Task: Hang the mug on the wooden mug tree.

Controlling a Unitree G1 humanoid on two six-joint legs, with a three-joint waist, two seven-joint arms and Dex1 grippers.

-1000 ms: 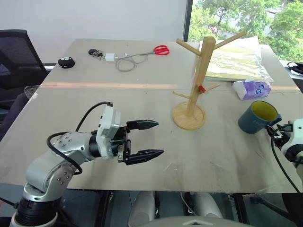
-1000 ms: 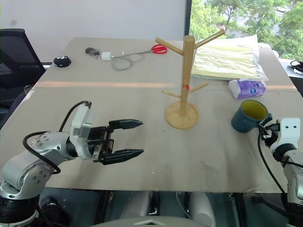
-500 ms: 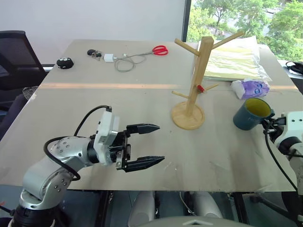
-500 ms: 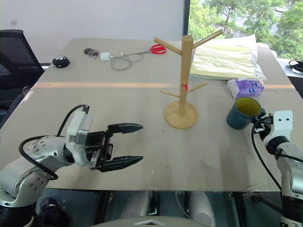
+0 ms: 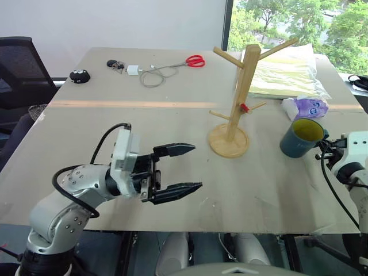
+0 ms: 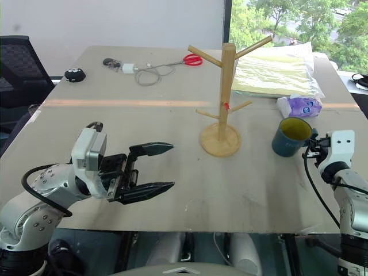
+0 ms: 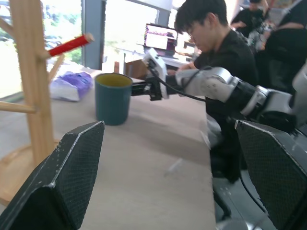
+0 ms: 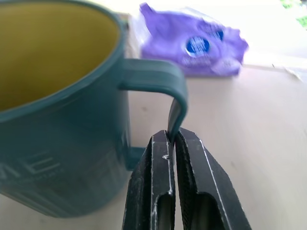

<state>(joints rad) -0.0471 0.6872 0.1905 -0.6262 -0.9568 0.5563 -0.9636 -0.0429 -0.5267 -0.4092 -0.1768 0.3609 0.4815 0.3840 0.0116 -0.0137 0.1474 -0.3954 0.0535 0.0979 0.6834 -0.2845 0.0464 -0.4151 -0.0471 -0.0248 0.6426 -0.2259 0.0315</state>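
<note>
Wide beige table point(image 5: 172, 115). Tall light-wood mug tree point(image 5: 237, 98) stands upright on its round base mid-table, post vertical, pegs angling up and outward. Left black two-finger gripper point(image 5: 183, 168) hovers over the table's near part, fingers spread wide, pointing toward the tree's side. Dark teal mug with yellow-green inside point(image 5: 301, 137) sits upright right of the tree, mouth up, handle pointing toward the right black gripper point(image 8: 171, 143), whose fingers are pinched on the handle loop.
</note>
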